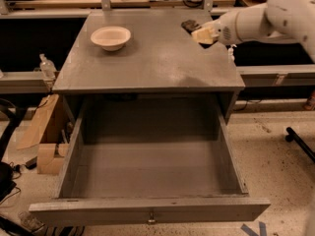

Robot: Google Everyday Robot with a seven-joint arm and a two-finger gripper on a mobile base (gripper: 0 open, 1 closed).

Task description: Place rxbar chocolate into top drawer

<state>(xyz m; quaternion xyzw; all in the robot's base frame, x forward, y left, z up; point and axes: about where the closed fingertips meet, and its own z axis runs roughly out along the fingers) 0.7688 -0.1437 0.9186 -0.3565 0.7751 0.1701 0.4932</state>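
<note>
Camera view looks down on a grey cabinet point(147, 65) with its top drawer point(147, 209) pulled fully out toward the viewer; the drawer's inside shows only bare grey floor and walls, and a small metal knob point(151, 219) sits at the middle of the front panel; on the cabinet's top, at the far left, a cream bowl point(110, 36) stands upright, well apart from everything else; above the far right corner of the same top is the rxbar chocolate point(189, 24) - only a short dark stretch of it shows, poking out up and to the left of the gripper point(199, 32); its long axis seems to run on a slant, from the far left toward the near right, with the near end hidden behind the gripper's pale tip; the gripper reaches in from the right on a white arm point(256, 18), over the corner and touching the bar; it is clasping the bar and holding it up off the surface; on the floor to the left leans a cardboard box point(39, 124).
</note>
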